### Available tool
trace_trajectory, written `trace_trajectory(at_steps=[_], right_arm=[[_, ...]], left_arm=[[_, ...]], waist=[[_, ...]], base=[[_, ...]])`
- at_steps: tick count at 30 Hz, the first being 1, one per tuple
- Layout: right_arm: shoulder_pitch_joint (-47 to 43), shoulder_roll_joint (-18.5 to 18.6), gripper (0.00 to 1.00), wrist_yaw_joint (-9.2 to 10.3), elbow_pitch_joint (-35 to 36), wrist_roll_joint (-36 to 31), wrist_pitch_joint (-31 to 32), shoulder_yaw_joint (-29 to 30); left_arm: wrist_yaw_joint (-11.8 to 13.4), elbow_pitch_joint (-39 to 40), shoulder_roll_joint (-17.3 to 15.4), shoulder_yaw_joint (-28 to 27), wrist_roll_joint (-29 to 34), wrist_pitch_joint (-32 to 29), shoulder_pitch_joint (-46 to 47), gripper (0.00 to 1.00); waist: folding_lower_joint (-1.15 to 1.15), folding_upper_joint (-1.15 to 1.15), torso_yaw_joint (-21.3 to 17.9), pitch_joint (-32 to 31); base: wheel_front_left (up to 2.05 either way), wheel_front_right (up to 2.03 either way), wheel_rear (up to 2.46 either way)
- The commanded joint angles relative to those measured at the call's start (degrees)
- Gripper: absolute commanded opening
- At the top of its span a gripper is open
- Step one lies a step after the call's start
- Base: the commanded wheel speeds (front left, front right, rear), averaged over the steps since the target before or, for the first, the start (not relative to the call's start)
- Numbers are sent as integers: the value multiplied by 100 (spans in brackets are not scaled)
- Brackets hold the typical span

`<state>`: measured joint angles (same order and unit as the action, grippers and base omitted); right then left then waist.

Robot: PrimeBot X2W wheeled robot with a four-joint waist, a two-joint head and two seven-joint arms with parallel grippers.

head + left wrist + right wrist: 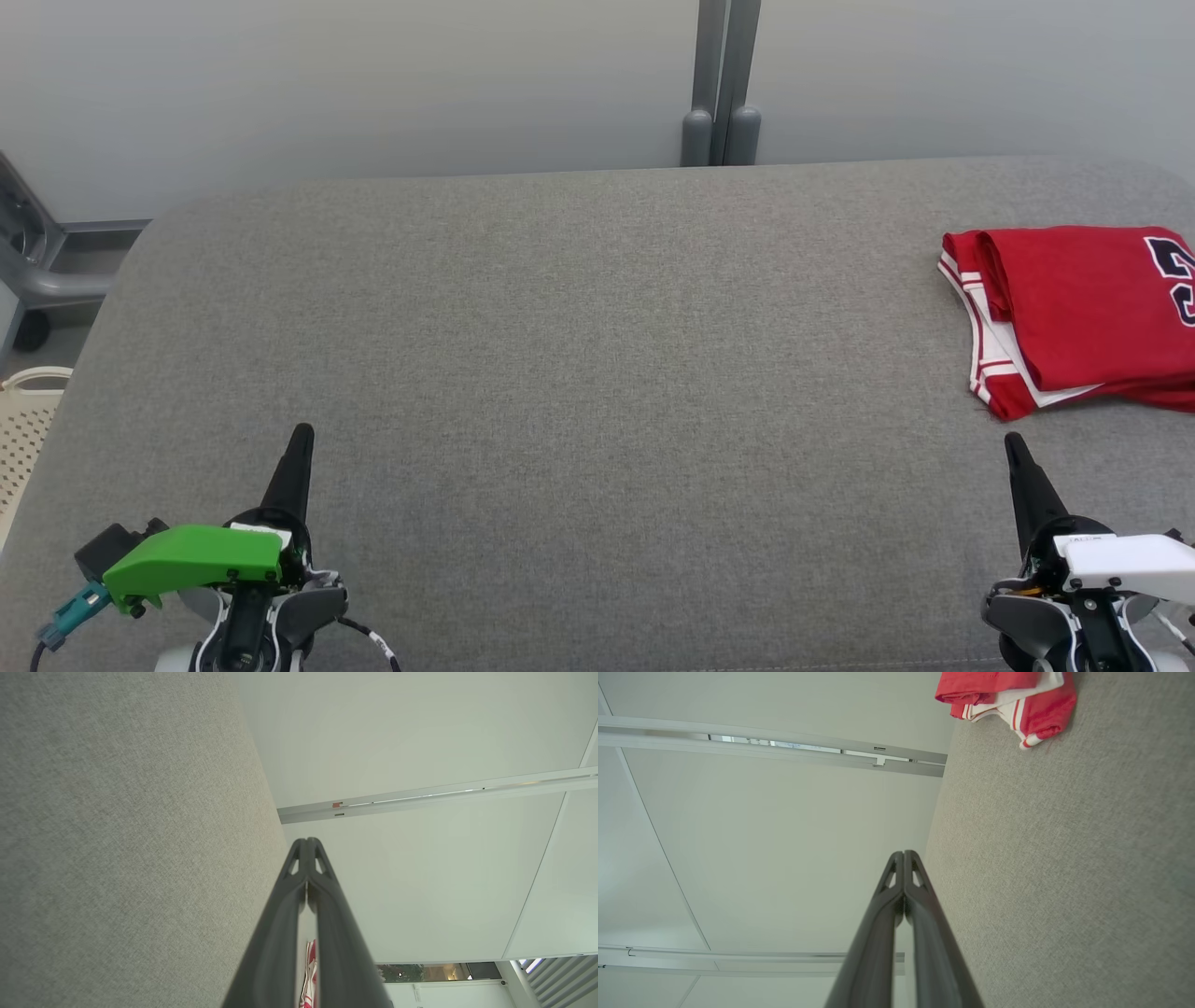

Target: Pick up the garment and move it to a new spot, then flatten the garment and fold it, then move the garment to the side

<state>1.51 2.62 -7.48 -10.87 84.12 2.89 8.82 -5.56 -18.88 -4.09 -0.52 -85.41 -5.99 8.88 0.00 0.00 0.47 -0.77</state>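
1. The garment (1074, 317), a red jersey with white and red striped trim and dark numerals, lies folded in a flat bundle at the far right of the grey cushioned surface (560, 373). The edge of the head view cuts off its right part.
2. It lies ahead of my right gripper (1013, 442) and a little to its right, near but not touching. Bare grey fabric shows between my fingertips and the jersey's near hem.
3. In my right wrist view the bundle sits at the top edge, beyond my fingertips and off to one side, with the striped trim at its nearest corner.
4. My right gripper's two dark fingers are pressed together to a single point and hold nothing.
5. My left gripper (302, 434) is at the near left of the surface, well apart from the garment, with the whole bare width of fabric between them. Its fingers are also closed tight and empty.
6. In my left wrist view a thin sliver of red and white cloth shows low between the fingers.
7. A green cover (191, 560) sits on my left wrist and a white cover (1130, 555) on my right.
8. Behind the surface stand pale wall panels (373, 84) with a grey post (724, 84) between them, and a cream perforated basket (23, 420) sits just beside the surface's left edge
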Motion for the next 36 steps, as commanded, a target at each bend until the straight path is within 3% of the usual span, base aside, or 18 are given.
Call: trace_trajectory(at_steps=[1,21,36], right_arm=[[-31,34,0,-3,60,108,19,17],[-69,38,0,-2,206,905,154,61],[-69,37,0,-2,204,898,147,60]], left_arm=[[-50,36,19,-50,-73,-34,132,0],[-220,55,132,-279,-725,-247,223,0],[-216,55,128,-275,-720,-248,221,0]], waist=[[0,0,-3,6],[0,0,-48,105],[0,0,-50,108]], base=[[0,0,0],[0,0,0],[0,0,0]])
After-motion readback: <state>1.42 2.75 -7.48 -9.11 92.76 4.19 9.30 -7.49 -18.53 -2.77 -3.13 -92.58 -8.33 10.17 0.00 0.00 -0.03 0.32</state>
